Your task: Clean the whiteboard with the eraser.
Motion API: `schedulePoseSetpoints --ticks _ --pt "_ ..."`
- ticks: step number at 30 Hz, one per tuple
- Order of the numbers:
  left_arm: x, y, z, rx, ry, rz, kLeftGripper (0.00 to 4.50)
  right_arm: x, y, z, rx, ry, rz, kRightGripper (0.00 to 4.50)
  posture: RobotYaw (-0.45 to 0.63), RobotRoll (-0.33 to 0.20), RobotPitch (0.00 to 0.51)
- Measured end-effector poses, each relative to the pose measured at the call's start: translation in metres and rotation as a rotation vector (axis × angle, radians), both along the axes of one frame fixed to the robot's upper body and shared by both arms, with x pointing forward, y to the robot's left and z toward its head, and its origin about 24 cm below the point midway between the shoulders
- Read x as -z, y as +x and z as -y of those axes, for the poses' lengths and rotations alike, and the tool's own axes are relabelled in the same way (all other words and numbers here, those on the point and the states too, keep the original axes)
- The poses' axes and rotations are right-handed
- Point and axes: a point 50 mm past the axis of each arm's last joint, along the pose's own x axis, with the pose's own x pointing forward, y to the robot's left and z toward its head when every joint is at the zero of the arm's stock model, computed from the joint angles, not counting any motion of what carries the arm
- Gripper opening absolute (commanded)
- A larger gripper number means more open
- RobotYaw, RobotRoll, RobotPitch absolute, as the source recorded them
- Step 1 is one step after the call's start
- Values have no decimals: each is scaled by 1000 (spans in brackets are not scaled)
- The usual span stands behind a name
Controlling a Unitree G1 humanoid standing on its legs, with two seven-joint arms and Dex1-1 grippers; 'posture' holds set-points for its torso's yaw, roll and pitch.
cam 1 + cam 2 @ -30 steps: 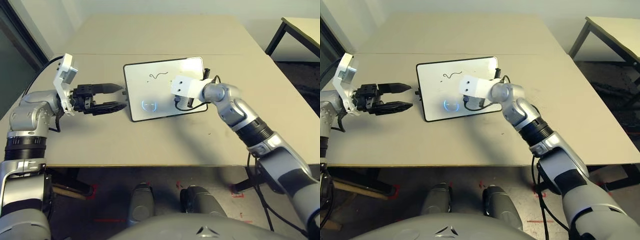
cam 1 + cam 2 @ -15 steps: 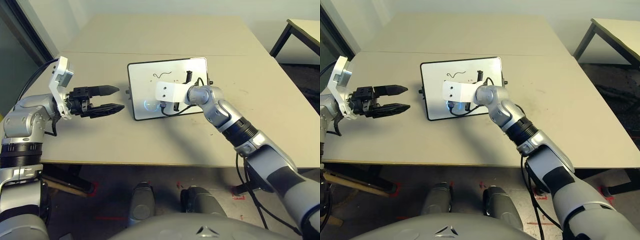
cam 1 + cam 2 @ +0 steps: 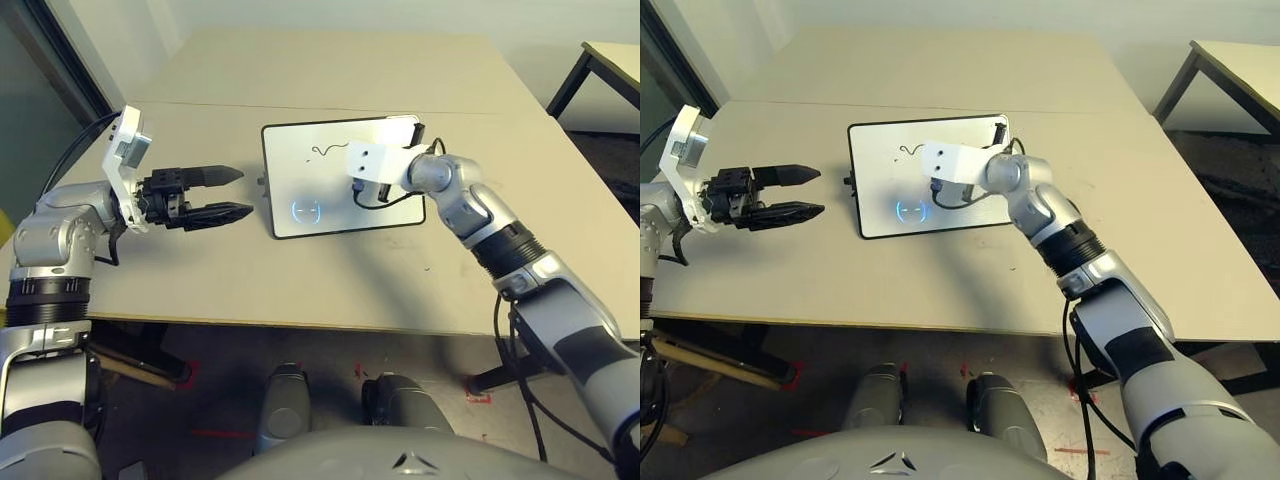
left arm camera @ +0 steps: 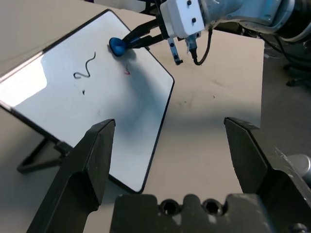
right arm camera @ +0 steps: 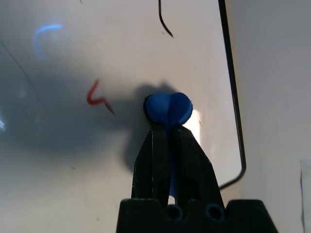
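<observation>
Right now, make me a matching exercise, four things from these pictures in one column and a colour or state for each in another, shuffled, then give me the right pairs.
Things:
1. eraser
2. left gripper
3. whiteboard
4. table

Descriptions:
A. beige, bearing the rest
B. bright blue, pinched between black fingers of the right gripper
C. open, hovering beside the board
D. glossy white, with a black squiggle and a small red mark

Pairs: 1-B, 2-C, 3-D, 4-A

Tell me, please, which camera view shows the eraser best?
The right wrist view: the eraser sits close up, clamped in the right gripper against the whiteboard. The left wrist view shows it small and distant; the eye views hide it behind the right hand.
</observation>
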Motion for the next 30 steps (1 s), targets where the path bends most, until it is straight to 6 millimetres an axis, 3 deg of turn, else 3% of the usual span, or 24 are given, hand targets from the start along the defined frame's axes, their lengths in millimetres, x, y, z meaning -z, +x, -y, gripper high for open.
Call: schedulePoseSetpoints --ticks 4,8,18,30 --pt "2 2 1 5 6 -9 4500 2 -1 13 30 -6 0 14 235 0 23" --pt "3 3 0 2 6 -10 4500 8 -6 12 14 -8 -17 14 240 0 23" --pt "2 3 -1 1 9 -7 4500 19 -15 -28 -86 5 -38 14 269 0 24" --pt "4 -1 -6 -26 17 -16 4500 30 -19 -60 -177 12 -59 14 284 0 24"
